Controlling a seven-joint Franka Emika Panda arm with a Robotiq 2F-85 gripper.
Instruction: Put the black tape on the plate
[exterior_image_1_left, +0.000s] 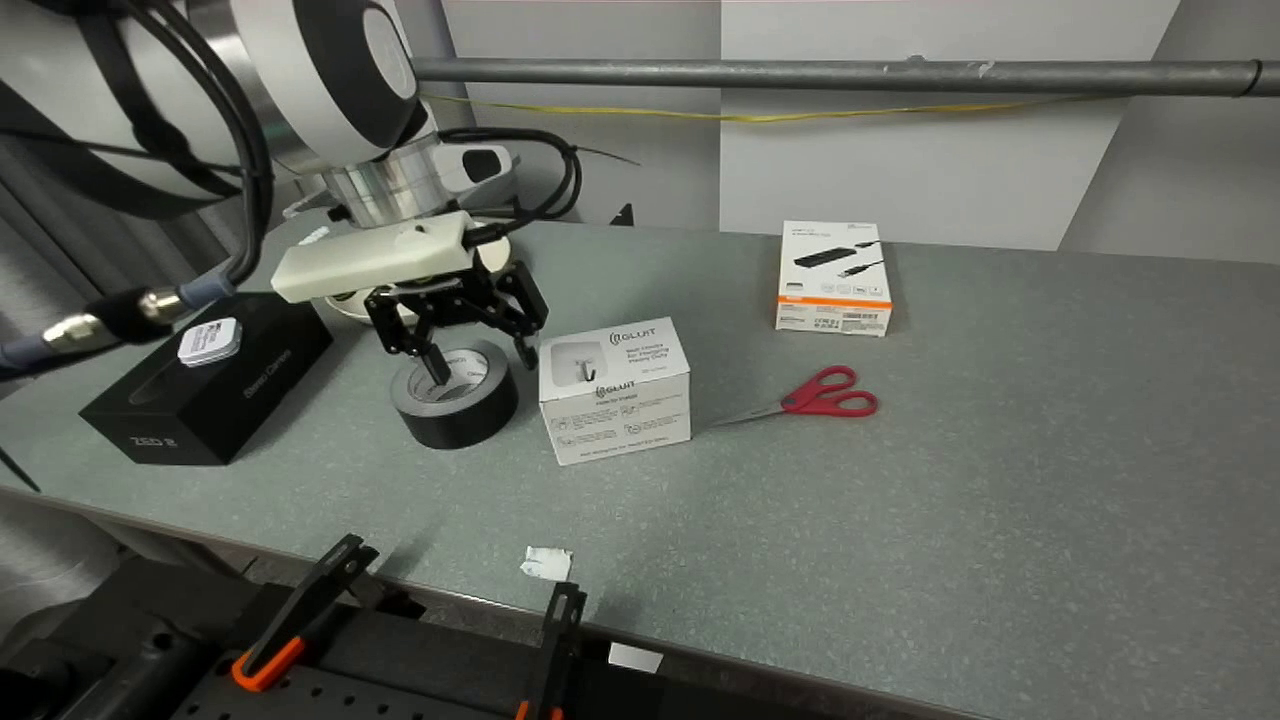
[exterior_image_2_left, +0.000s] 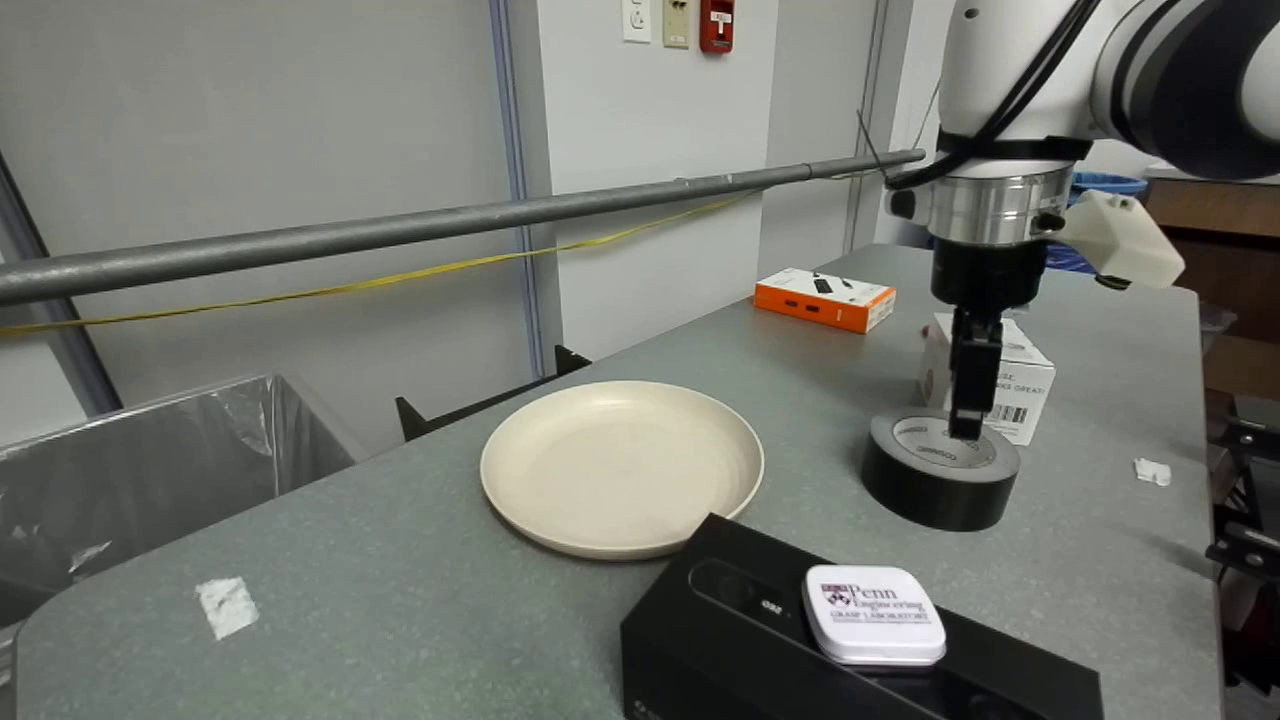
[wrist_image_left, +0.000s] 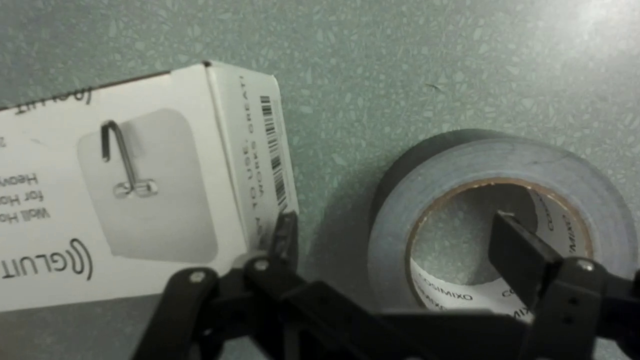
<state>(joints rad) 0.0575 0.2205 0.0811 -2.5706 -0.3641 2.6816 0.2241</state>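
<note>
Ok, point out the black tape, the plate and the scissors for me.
Black tape (exterior_image_2_left: 935, 502), in an exterior view: black outer wall.
Plate (exterior_image_2_left: 620, 465), in an exterior view: its bare centre.
Scissors (exterior_image_1_left: 800, 401), in an exterior view: where the red handles meet.

table (exterior_image_1_left: 1000, 500): grey-green, finely speckled top
plate (exterior_image_2_left: 620, 470): round, cream, shallow, lying right side up
black box (exterior_image_1_left: 205, 390): long, lying flat just beside the plate; whether they touch cannot be told
white box (exterior_image_1_left: 615, 392): printed with a hook on its top face
tape (exterior_image_1_left: 460, 412): a black roll lying flat, hollow centre upward, between the black box and the white box
scissors (exterior_image_1_left: 800, 400): red-handled, blades pointing toward the white box
orange-and-white box (exterior_image_1_left: 833, 278): lying flat near a long edge
small scrap (exterior_image_1_left: 547, 563): white, near the opposite long edge
second scrap (exterior_image_2_left: 228, 606): white, near a rounded corner
</note>
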